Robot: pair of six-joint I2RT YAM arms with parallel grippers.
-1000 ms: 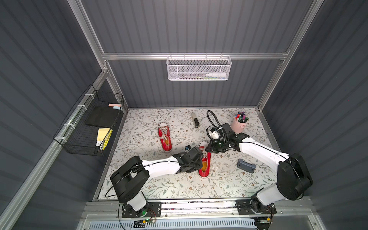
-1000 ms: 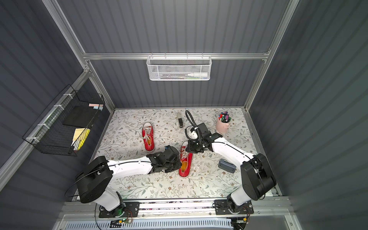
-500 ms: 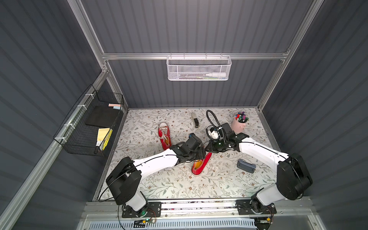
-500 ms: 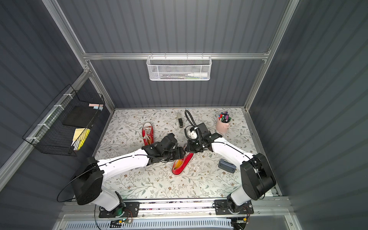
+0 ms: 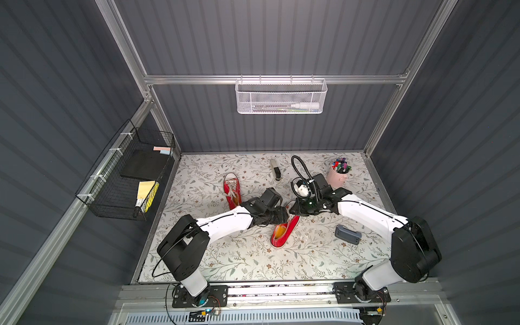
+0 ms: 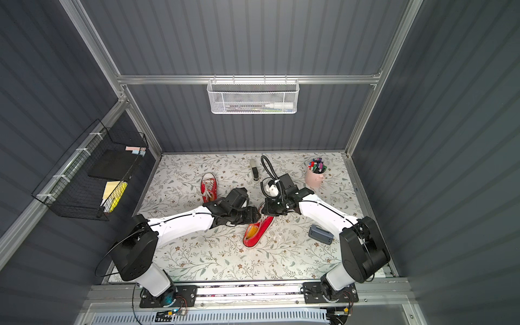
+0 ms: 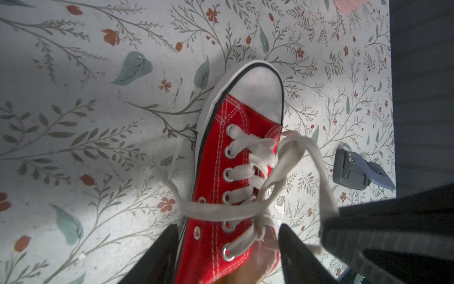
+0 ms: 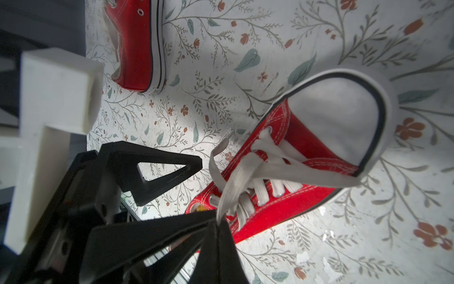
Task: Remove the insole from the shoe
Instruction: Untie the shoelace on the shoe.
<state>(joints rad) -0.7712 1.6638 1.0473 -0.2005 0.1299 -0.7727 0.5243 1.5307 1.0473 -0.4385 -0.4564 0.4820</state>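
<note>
The insole (image 5: 279, 231) sits inside the red shoe (image 5: 290, 226) near the middle of the table (image 5: 230, 253), with only its orange heel end showing through the collar. Judge it thin, light and floppy, so take its heel edge and peel rather than yank. Your left gripper (image 7: 227, 232) stands part open astride the collar, holding nothing, while your right gripper (image 8: 217, 222) is pinched tight on a white lace (image 8: 235, 182).

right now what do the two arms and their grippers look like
The left arm and right arm have white link shells with bulky black joint housings. The left gripper and right gripper are black with tapered wedge fingers. A black cable arcs off the right wrist.
</note>
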